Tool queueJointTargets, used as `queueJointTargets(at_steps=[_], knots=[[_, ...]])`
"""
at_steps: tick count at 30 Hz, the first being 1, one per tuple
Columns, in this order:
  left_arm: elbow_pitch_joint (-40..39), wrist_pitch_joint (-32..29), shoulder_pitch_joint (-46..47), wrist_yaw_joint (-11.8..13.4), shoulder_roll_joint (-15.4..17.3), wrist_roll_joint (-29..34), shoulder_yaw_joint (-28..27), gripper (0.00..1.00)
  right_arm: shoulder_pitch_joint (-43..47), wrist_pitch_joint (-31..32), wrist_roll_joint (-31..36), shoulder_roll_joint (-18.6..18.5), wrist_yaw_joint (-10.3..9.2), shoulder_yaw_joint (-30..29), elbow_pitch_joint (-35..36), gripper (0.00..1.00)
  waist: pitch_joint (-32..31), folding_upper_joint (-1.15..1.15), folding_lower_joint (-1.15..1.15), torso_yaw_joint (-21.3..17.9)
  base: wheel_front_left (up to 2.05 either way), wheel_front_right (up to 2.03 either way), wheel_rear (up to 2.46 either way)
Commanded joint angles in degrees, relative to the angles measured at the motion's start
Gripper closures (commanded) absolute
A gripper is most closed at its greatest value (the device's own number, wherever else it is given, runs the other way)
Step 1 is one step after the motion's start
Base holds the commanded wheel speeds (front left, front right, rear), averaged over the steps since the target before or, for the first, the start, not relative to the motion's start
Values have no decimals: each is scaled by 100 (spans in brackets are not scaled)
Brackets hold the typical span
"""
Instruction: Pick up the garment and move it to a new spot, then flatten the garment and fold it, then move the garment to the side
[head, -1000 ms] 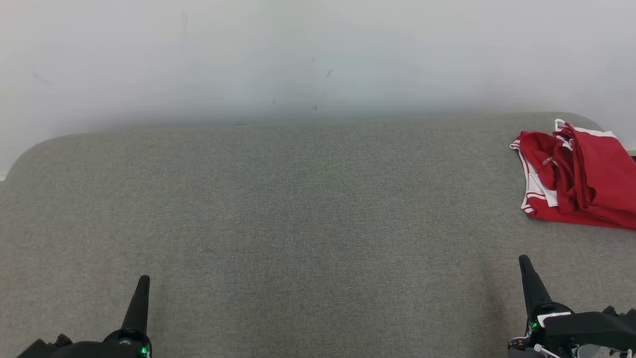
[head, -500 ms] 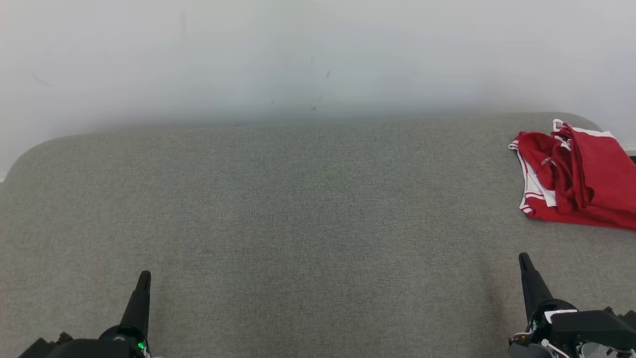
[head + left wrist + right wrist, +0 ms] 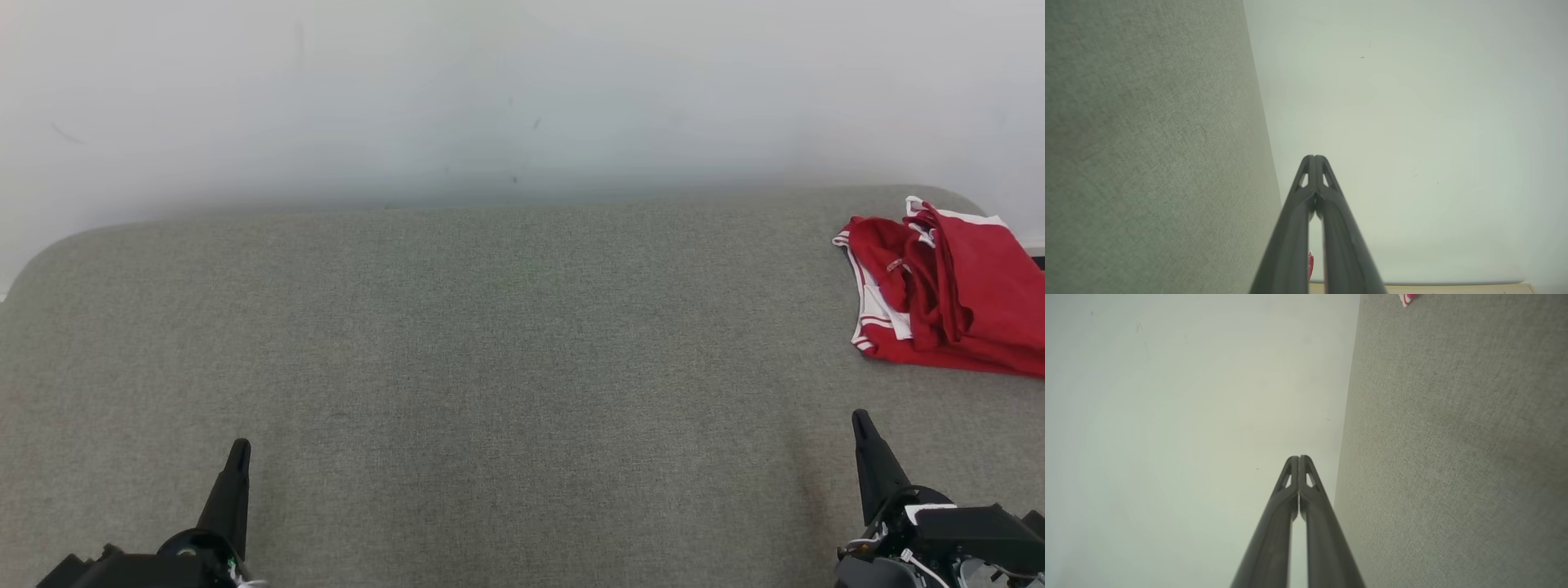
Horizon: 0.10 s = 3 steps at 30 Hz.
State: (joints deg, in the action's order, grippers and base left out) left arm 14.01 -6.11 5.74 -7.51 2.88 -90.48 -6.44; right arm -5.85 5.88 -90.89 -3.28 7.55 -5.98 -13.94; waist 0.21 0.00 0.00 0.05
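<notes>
The right pincer (image 3: 859, 418) sits at the near right, its two dark fingers pressed together on nothing and pointing toward the far side. The red garment (image 3: 947, 286), trimmed in white, lies beyond it and a little to the right, well apart, at the far right corner of the worktop (image 3: 506, 367). It is bunched and runs off the head view's right edge, so its long axis cannot be told. The left pincer (image 3: 239, 447), also pressed together and empty, is at the near left, so the right arm is clearly the nearer. The worktop is covered in grey woven fabric with rounded far corners. Behind it stands a pale wall (image 3: 490, 98) with faint marks.
</notes>
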Motion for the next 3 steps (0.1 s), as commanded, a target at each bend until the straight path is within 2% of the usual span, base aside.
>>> queueJointTargets(at_steps=[1, 3], knots=[[9, -41, 78, 4, -1, -126, -19, 100, -43, 31, -114, 14, -12, -21, -4, 100, -1, 0, 0, -1, 0, 0, 0], [12, -59, 84, 4, -1, -180, -20, 100, -53, 48, -180, 18, -12, -30, -9, 100, -3, 0, 0, -3, 0, 0, 0]])
